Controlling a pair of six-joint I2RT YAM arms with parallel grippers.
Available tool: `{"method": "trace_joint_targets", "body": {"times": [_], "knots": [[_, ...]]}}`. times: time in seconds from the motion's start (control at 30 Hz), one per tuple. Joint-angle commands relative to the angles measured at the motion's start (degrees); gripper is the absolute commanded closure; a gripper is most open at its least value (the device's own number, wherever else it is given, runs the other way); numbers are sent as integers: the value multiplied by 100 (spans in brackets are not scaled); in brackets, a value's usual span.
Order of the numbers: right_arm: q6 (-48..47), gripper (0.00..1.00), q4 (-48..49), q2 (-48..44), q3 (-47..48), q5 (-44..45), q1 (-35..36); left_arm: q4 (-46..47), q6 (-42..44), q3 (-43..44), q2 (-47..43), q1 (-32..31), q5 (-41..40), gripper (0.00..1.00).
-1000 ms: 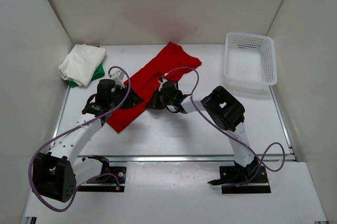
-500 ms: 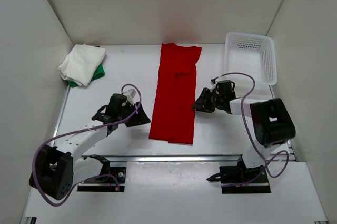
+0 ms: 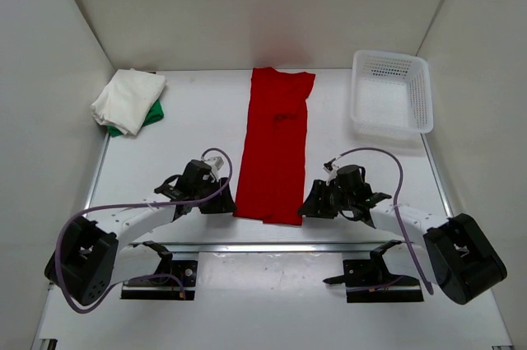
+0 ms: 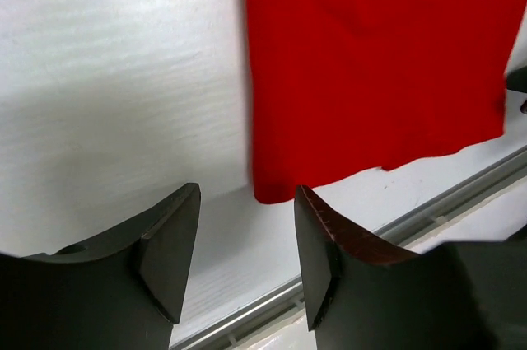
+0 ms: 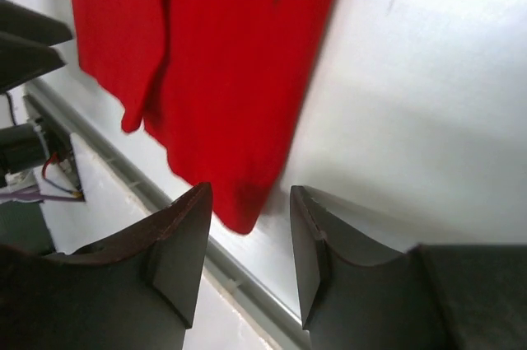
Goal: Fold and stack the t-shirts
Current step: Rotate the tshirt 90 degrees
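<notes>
The red t-shirt [image 3: 274, 155] lies flat on the table as a long strip running from back to near edge. My left gripper [image 3: 222, 204] sits low beside its near left corner [image 4: 276, 189], jaws open and empty. On the other side my right gripper [image 3: 309, 207] is by the near right corner [image 5: 243, 214], also open with nothing between its fingers. At the back left an off-white t-shirt [image 3: 126, 97] lies folded on top of a green t-shirt [image 3: 152, 114].
A white mesh basket [image 3: 392, 91] stands at the back right. A metal rail [image 3: 272, 246] runs along the table's near edge just in front of both grippers. White walls close in the left, right and back sides.
The red t-shirt went from a diagonal bunch held by the right gripper to a straight strip. The right gripper let go, then both moved toward the near edge, reaching its near corners.
</notes>
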Motion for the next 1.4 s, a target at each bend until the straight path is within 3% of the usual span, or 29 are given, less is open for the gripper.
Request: {"method": "trace_joint_targets", "body": {"times": [0.0,0.1,0.23,0.47,0.6,0.77,0.87,0.93,1.03,1.1,1.27,1.37], "knots": [[418,58,138,-189,-368,269,247,219,-46,-104,38,-127,-121,40],[691,58,402,-137,-510,121,379,351,-72,-157,231,-241,-8,45],[779,69,429,-49,-510,164,572,553,-108,-227,433,-338,-42,50],[779,100,464,-171,-607,164,441,546,-117,-86,391,-347,-7,87],[831,100,-105,-618,-703,313,731,-25,-37,-147,39,-470,-17,100],[1087,100,-924,-1497,-590,532,1267,-746,-475,-350,-987,-681,282,100],[746,100,-1443,-1736,-46,524,838,-1045,-521,157,-1385,-480,300,100],[202,100,-1409,-1675,245,236,120,-950,-390,657,-1202,-120,309,100],[-361,100,-1006,-991,860,-475,-865,-512,-345,1503,-429,240,273,100],[-599,99,-847,-220,1447,-574,-1157,-248,-450,2090,342,311,186,100],[-865,99,-434,1389,2732,-522,-1536,43,-477,3207,1716,532,-270,100],[-751,100,-144,2163,3293,-487,-1703,202,-669,3778,2454,804,1,100]]}}
